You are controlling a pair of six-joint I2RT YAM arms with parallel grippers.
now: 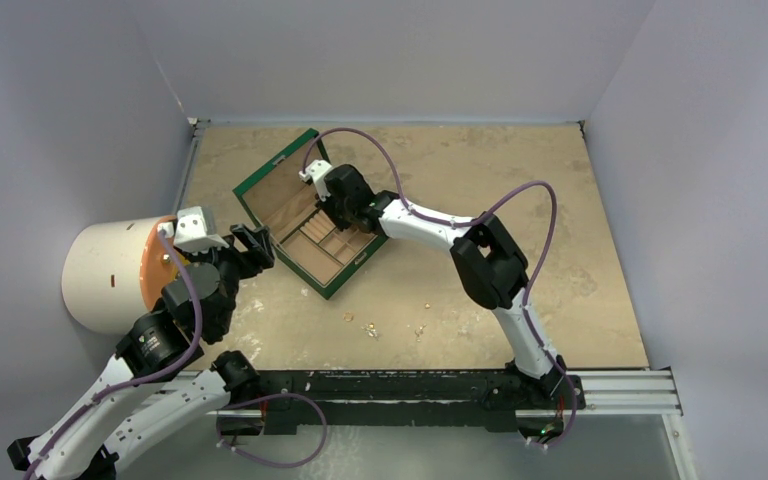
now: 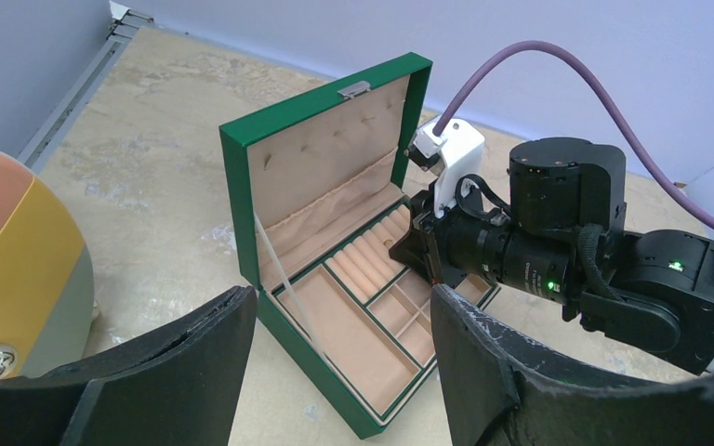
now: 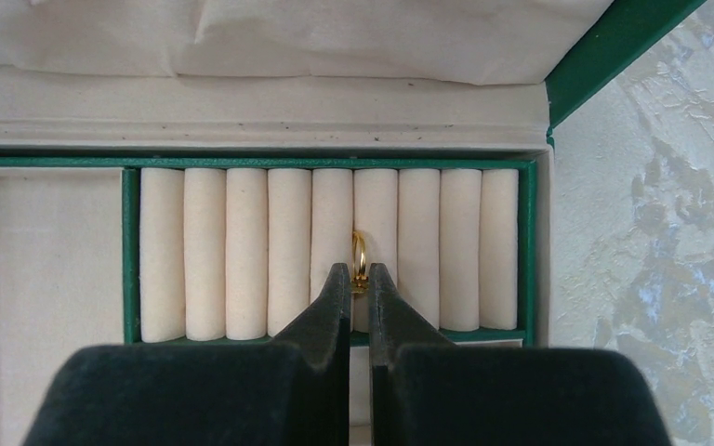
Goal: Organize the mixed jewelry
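A green box (image 1: 332,290) with tan lining stands open on the left part of the table. My right gripper (image 3: 360,274) is inside it and shut on a small gold ring (image 3: 359,253). The ring stands edge-on in the groove between two cream ring rolls (image 3: 246,251). Several tiny gold pieces of the mixed jewelry (image 1: 371,329) lie on the table in front of the box. My left gripper (image 2: 342,302) hangs open and holds nothing, just left of the box's (image 2: 316,348) near corner. In the top view the left gripper (image 1: 257,245) sits by the lid's edge.
A white cylinder with an orange face (image 1: 110,275) sits against the left wall beside my left arm. The box's lid (image 2: 321,149) stands upright toward the back left. The right arm (image 1: 485,255) and its purple cable arch over the table's middle.
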